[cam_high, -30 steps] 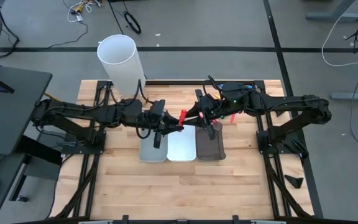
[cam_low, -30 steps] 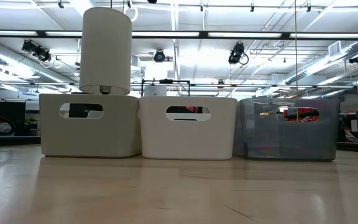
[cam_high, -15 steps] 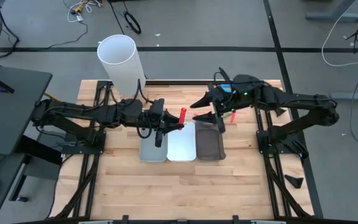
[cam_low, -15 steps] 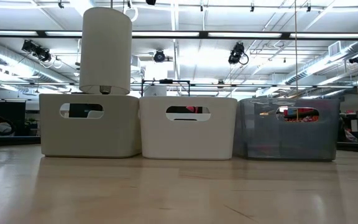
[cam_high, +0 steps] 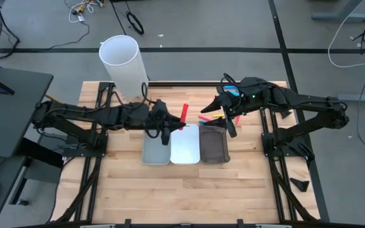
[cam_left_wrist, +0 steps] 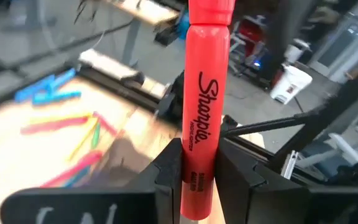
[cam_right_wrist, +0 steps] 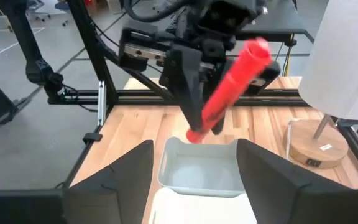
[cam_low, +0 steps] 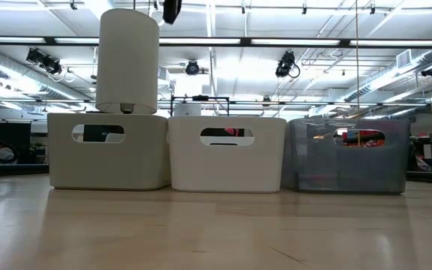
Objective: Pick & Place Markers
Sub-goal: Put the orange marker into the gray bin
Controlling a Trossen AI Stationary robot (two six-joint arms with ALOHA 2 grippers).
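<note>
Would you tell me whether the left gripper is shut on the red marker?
Yes. The left gripper is shut on the red marker, its fingers pressing both sides.

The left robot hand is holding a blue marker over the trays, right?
Not quite. The marker is red, not blue. The left wrist view shows it clamped in the left gripper, and the high view shows that gripper above the trays.

One camera looks straight down on the whole worktop (cam_high: 138, 190). Another sits at worktop height, facing the three trays (cam_low: 227, 154) close up. Each wrist camera looks forward past its own claw; the right claw's (cam_right_wrist: 194, 180) view shares the red marker (cam_right_wrist: 229, 90) with the left's.
</note>
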